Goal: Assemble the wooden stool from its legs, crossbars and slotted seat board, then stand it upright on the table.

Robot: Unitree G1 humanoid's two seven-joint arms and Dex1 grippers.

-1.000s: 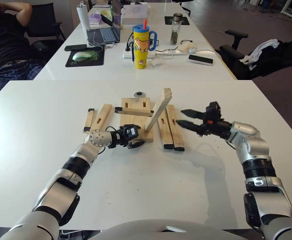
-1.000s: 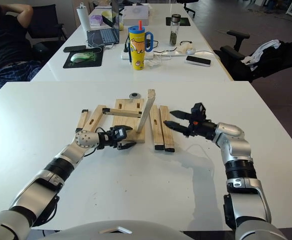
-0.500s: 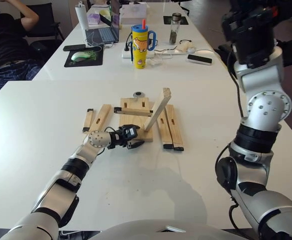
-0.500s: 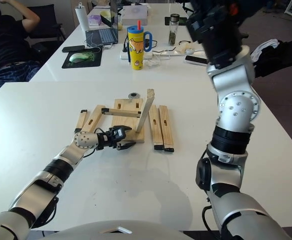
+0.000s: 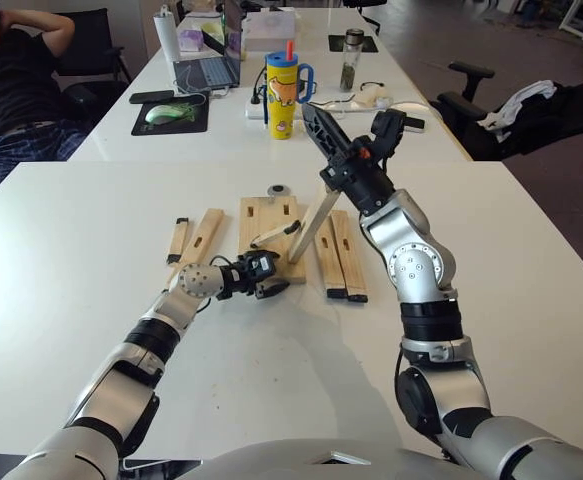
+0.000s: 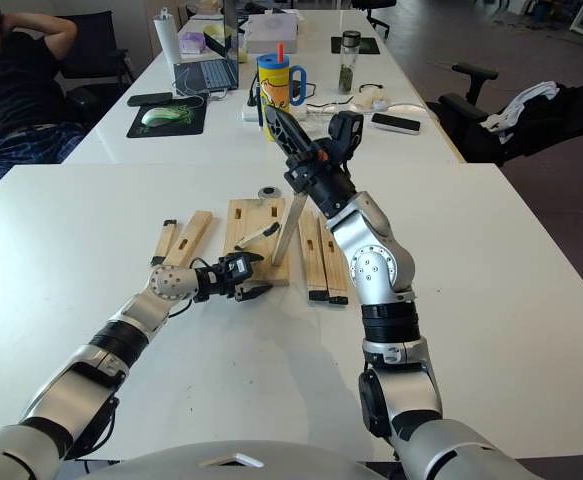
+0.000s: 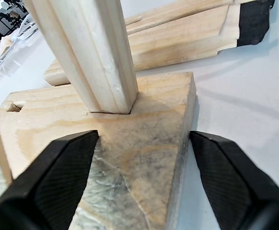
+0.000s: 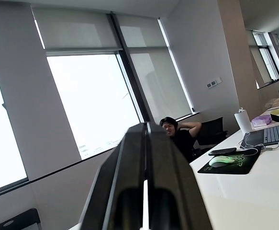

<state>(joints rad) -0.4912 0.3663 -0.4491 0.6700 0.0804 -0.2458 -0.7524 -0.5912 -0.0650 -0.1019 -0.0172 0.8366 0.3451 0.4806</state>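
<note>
Right at the near end, your left gripper (image 5: 265, 278) lies low on the table, its fingers (image 7: 67, 163) spread to either side of the seat board's (image 5: 261, 214) closest corner. Just beyond those fingertips one leg (image 5: 312, 229) stands tilted in the board, leaning away from the gripper. A short crossbar (image 5: 276, 233) lies across the board a little past it. Two flat legs (image 5: 342, 255) lie to the gripper's right and another leg and a short crossbar to its left. Farther off, your right gripper (image 5: 310, 109) hangs high over the tilted leg's top, fingers pressed together, holding nothing.
</note>
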